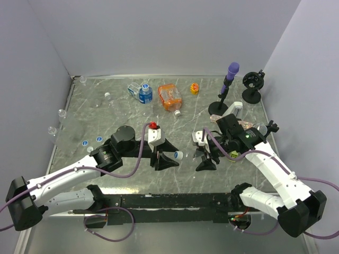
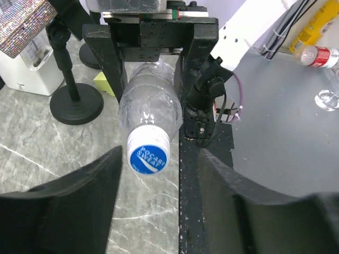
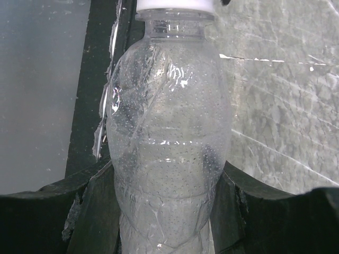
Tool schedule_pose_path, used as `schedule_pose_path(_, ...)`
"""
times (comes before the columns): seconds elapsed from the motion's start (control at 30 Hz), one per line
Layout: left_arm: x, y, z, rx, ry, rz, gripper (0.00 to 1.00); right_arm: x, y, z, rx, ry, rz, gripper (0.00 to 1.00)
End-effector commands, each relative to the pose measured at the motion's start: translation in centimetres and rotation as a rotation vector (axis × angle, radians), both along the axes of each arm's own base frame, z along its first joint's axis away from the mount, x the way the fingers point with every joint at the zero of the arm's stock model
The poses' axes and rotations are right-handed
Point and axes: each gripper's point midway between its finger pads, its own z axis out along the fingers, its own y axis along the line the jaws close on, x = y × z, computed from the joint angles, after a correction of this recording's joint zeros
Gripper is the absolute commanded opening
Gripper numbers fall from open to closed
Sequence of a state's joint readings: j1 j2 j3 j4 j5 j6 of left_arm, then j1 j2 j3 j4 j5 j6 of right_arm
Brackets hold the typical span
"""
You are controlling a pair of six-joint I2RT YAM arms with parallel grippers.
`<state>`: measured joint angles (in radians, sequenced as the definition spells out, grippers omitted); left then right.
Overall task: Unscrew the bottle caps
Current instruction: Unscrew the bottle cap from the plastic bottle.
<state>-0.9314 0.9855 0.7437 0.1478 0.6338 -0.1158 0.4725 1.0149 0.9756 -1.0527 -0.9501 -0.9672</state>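
Our right pincer (image 3: 164,203) is clenched on the clear bottle (image 3: 167,116), a finger pressed against each flank. The blue-and-white cap (image 2: 148,157) sits at the mouth of our left pincer (image 2: 157,177), which is released. Open room shows between the cap's rim and either finger. The marble table (image 2: 42,164) lies below.
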Motion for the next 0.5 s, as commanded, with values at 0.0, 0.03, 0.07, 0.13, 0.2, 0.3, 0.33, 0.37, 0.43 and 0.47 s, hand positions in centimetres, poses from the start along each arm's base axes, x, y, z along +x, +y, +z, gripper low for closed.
schedule_pose_path(0.0,0.6,-0.8,2.5,-0.041,-0.046,0.023,0.57,0.5,0.7,1.2,0.049,-0.019,0.002,0.14)
schedule_pose_path(0.03,0.6,-0.8,2.7,-0.043,-0.048,0.023,0.53,0.6,0.6,1.1,0.047,-0.017,-0.002,0.14)
schedule_pose_path(0.07,0.6,-0.9,2.6,-0.037,-0.042,0.024,0.49,0.6,0.6,1.1,0.048,-0.019,-0.005,0.14)
schedule_pose_path(0.13,0.6,-0.9,2.6,-0.032,-0.034,0.026,0.42,0.6,0.6,1.0,0.045,-0.018,-0.006,0.14)
schedule_pose_path(0.2,0.7,-1.0,2.5,-0.020,-0.016,0.033,0.23,0.6,0.6,1.0,0.044,-0.017,-0.008,0.14)
schedule_pose_path(0.3,0.7,-1.0,2.3,0.007,0.067,0.052,0.01,0.8,0.5,0.9,0.039,-0.023,-0.020,0.14)
schedule_pose_path(0.33,0.8,-1.1,2.3,0.017,0.122,0.070,0.01,0.9,0.5,0.8,0.036,-0.023,-0.026,0.14)
schedule_pose_path(0.37,0.9,-1.1,2.2,0.027,0.168,0.091,0.01,1.1,0.4,0.8,0.035,-0.025,-0.035,0.14)
schedule_pose_path(0.43,1.3,-1.1,1.6,0.061,0.342,0.171,0.01,1.4,0.3,0.7,0.034,-0.035,-0.055,0.14)
schedule_pose_path(0.47,1.7,-1.1,1.5,0.074,0.416,0.219,0.01,1.6,0.2,0.6,0.033,-0.034,-0.069,0.14)
